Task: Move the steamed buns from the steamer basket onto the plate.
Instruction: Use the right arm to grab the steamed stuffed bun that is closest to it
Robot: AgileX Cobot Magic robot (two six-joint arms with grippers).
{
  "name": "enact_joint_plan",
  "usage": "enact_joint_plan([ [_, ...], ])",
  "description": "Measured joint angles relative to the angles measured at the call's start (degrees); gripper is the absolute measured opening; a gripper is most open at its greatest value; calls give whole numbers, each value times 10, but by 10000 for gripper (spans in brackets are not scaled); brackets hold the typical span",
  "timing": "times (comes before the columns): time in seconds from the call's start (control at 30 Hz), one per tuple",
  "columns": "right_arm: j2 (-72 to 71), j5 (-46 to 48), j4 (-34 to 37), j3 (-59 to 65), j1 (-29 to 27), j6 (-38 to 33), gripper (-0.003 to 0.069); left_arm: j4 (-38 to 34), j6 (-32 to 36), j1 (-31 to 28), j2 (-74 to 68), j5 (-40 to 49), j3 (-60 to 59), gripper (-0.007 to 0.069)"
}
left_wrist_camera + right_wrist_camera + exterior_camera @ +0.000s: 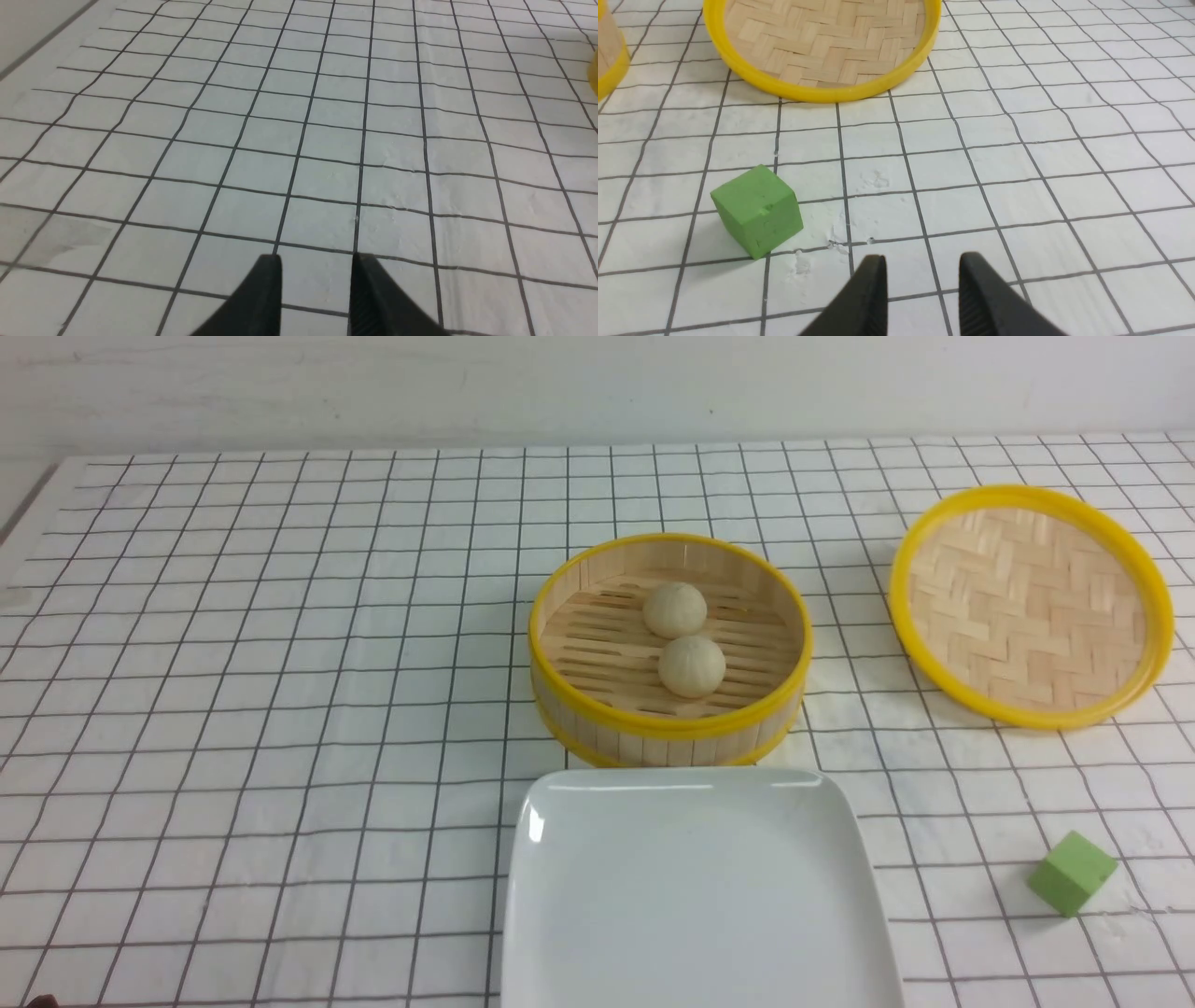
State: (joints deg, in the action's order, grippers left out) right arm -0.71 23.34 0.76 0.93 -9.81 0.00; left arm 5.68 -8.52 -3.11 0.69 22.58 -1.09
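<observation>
Two cream steamed buns [674,609] [692,665] lie one behind the other on the slatted floor of the bamboo steamer basket [653,735], mid-table. Just in front of the basket sits the white rounded-square plate [695,887], bare. Neither arm shows in the front view. My left gripper [316,260] hangs open over bare gridded cloth, nothing between its black fingers. My right gripper [923,259] is open too, above the cloth near the green cube [757,209]; a sliver of the basket [609,51] shows at that view's edge.
The flat woven lid [1031,604] [822,42] with its yellow rim lies right of the basket. A green cube [1072,872] rests at the front right, beyond the plate's right side. White checked cloth covers the table; a wall runs along the back.
</observation>
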Motion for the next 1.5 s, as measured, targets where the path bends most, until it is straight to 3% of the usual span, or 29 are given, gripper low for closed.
enact_joint_plan([
  [0.17, 0, -1, 33, -10, 0, 0, 243, 0, 0, 0, 0, 0, 0, 242],
  [0.33, 0, 12, 47, -99, 0, 0, 243, 0, 0, 0, 0, 0, 0, 242],
  [0.73, -1, 169, 89, -349, 0, 0, 243, 0, 0, 0, 0, 0, 0, 242],
  [1.07, -3, 154, 234, -368, 0, 0, 243, 0, 0, 0, 0, 0, 0, 242],
  [1.5, -5, 191, 288, -368, 0, 0, 243, 0, 0, 0, 0, 0, 0, 242],
])
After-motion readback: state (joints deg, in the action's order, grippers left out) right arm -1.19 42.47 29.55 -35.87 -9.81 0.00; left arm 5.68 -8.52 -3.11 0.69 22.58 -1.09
